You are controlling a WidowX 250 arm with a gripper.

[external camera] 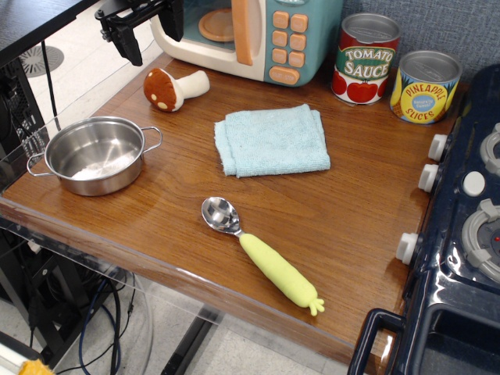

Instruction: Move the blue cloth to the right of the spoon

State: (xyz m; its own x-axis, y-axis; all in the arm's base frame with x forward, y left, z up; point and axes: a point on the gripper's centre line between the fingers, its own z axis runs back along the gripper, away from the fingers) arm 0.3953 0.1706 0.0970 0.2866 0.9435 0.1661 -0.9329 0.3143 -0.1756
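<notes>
The blue cloth lies folded flat on the wooden table, in the middle, behind the spoon. The spoon lies near the front edge, its metal bowl toward the left rear and its yellow-green handle pointing to the front right. My gripper is black and hangs at the top left, above the table's far left corner, well away from the cloth. Its fingers look slightly apart and hold nothing.
A steel pot stands at the left. A toy mushroom lies behind it. A toy microwave and two cans line the back. A toy stove borders the right side.
</notes>
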